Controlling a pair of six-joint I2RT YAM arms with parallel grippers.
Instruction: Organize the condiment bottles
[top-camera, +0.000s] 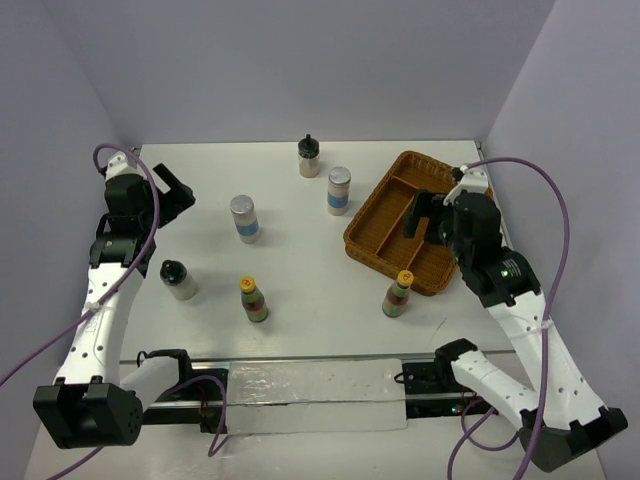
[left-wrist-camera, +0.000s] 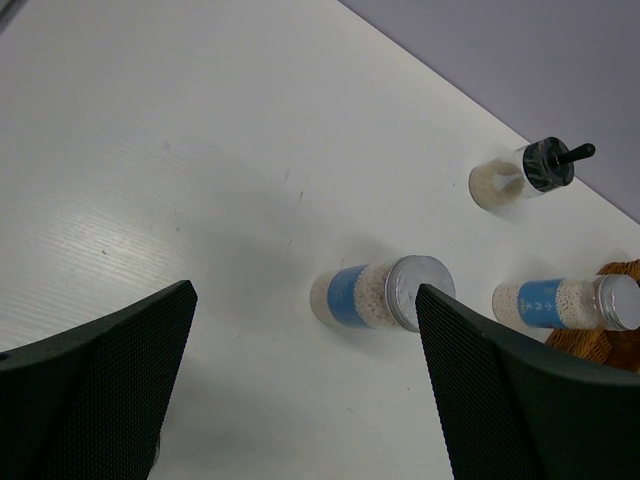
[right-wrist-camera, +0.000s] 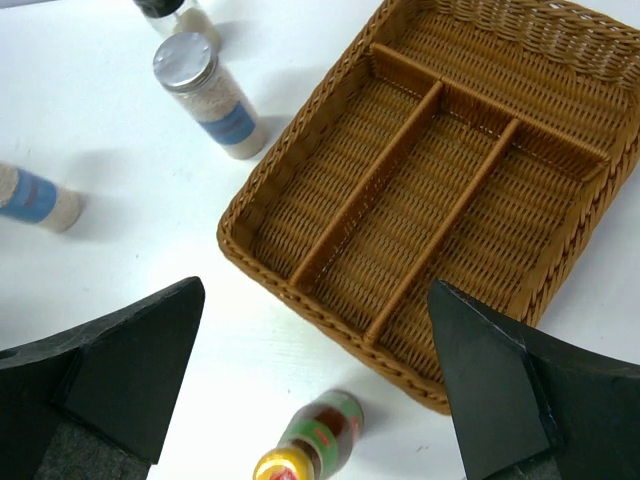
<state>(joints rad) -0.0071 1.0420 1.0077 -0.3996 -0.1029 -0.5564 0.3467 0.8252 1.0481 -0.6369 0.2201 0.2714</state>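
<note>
Six condiment bottles stand on the white table. Two are silver-lidded with blue bands (top-camera: 244, 218) (top-camera: 339, 190). Two are pale with black caps (top-camera: 309, 157) (top-camera: 178, 280). Two are slim with yellow caps (top-camera: 254, 299) (top-camera: 399, 294). My left gripper (top-camera: 178, 192) is open and empty at the far left; its view shows the nearer silver-lidded bottle (left-wrist-camera: 375, 293) ahead between the jaws (left-wrist-camera: 303, 295). My right gripper (top-camera: 418, 215) is open and empty above the wicker basket (top-camera: 372, 210). Its view (right-wrist-camera: 318, 288) shows a yellow-capped bottle (right-wrist-camera: 310, 445) just outside the basket's rim (right-wrist-camera: 300, 295).
The basket has three long compartments and a cross section, all empty (right-wrist-camera: 440, 200). A clear plastic sheet (top-camera: 315, 395) lies along the near edge between the arm bases. Grey walls close in the back and sides. Purple cables loop off both arms.
</note>
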